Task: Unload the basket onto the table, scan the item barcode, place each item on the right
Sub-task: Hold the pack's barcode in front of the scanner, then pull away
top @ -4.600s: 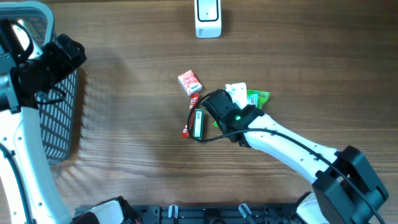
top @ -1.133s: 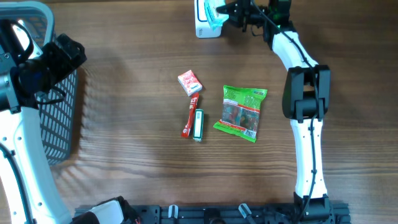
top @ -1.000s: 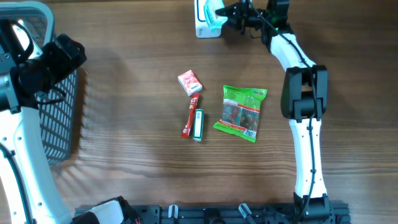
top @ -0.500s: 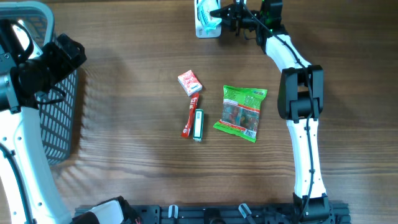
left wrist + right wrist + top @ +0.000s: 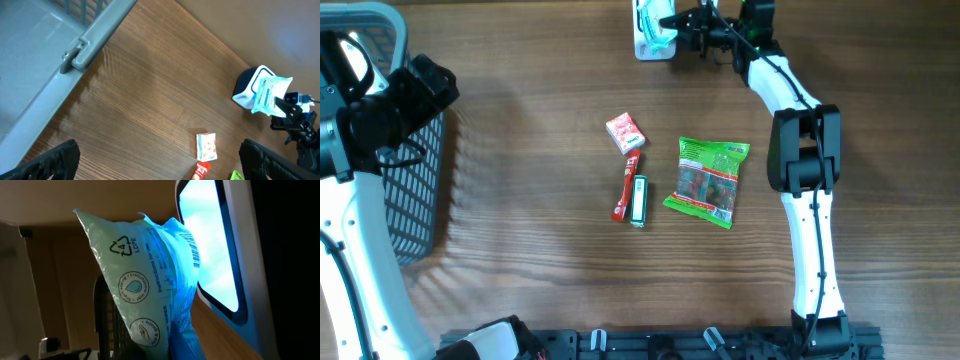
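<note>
The right arm (image 5: 798, 160) reaches a long way out to the far side, bent at the elbow. Its right gripper (image 5: 676, 19) is pinched tight on a packet (image 5: 657, 22). The left arm (image 5: 355, 240) stands up at the left side, and the left gripper (image 5: 165, 161) points down with its fingers (image 5: 52, 161) spread wide apart.
</note>
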Controlling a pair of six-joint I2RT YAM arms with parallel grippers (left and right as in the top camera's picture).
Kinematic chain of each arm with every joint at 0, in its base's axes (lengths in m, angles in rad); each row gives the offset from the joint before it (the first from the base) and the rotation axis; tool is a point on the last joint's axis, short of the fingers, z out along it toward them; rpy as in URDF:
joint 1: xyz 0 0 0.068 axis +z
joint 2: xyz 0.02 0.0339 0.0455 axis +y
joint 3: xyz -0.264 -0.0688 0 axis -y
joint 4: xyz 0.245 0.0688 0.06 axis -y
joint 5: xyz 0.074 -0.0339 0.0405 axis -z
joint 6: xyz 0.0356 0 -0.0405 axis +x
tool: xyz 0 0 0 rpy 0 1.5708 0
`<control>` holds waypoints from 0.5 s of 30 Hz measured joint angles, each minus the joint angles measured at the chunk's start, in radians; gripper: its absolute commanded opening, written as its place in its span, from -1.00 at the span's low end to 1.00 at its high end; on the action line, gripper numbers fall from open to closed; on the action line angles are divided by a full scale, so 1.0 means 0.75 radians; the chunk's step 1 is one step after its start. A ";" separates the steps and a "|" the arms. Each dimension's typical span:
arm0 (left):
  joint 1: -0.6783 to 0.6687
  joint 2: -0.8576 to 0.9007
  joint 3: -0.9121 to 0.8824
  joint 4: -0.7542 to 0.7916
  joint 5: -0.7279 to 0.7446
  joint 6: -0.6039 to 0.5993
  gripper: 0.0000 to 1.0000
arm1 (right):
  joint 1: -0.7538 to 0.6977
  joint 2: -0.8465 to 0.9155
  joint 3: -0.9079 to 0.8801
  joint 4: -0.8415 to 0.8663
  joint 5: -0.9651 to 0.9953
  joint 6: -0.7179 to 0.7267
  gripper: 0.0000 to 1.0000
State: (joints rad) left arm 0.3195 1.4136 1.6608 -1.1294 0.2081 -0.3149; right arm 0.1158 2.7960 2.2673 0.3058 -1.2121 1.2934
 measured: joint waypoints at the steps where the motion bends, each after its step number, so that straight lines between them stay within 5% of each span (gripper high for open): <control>1: 0.000 0.000 0.000 0.000 0.000 0.000 1.00 | -0.003 0.000 0.000 0.011 0.000 0.000 -0.91; 11: 0.000 0.000 0.000 0.000 0.000 0.000 1.00 | -0.014 -0.100 -0.010 0.013 -0.037 -0.013 -0.91; 15: 0.000 0.000 0.000 0.001 -0.001 0.001 1.00 | -0.013 -0.333 -0.010 -0.243 -0.088 -0.119 -0.91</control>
State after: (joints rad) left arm 0.3195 1.4136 1.6608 -1.1286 0.2077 -0.3145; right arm 0.1059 2.5465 2.2597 0.1238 -1.2781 1.2045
